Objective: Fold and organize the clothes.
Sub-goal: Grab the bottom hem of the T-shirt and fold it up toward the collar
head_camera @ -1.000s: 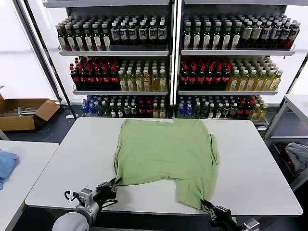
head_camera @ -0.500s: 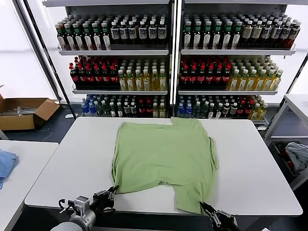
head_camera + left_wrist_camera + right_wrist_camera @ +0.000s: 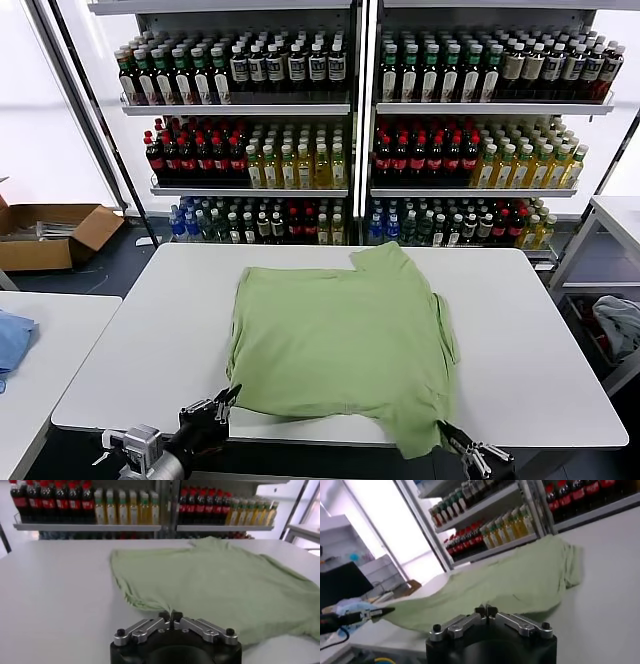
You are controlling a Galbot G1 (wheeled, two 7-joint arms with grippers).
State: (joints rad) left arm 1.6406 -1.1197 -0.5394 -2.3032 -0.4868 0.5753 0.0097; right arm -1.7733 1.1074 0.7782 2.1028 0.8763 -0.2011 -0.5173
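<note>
- Left gripper [image 3: 226,398] at the table's near edge, toward its left corner; fingers pressed together on the near-left hem corner of the green shirt [image 3: 340,340], cloth visibly pinched between the tips in the left wrist view [image 3: 170,615].
- Right gripper [image 3: 455,437] just past the near edge, toward the right corner; fingers closed on the shirt's near-right corner, which hangs over the edge. In the right wrist view [image 3: 486,611], tips together with cloth running away from them.
- Shirt spread across the middle of the white table [image 3: 120,340], its near side lifted, long axis running from left to right, hem toward the left, collar end toward the right, a sleeve folded in along the right side.
- Key relation: the whole garment lies straight ahead of both grippers, away from the robot; the left arm holds a hem corner, the right arm a sleeve, so neither is markedly nearer. Probably a pull or a lift-and-carry of the near side toward the far edge next.
- Against a second ago: both grippers raised, the shirt's near side lifted off the table with them.
- Beyond the far edge, shelves of bottles [image 3: 300,150].
</note>
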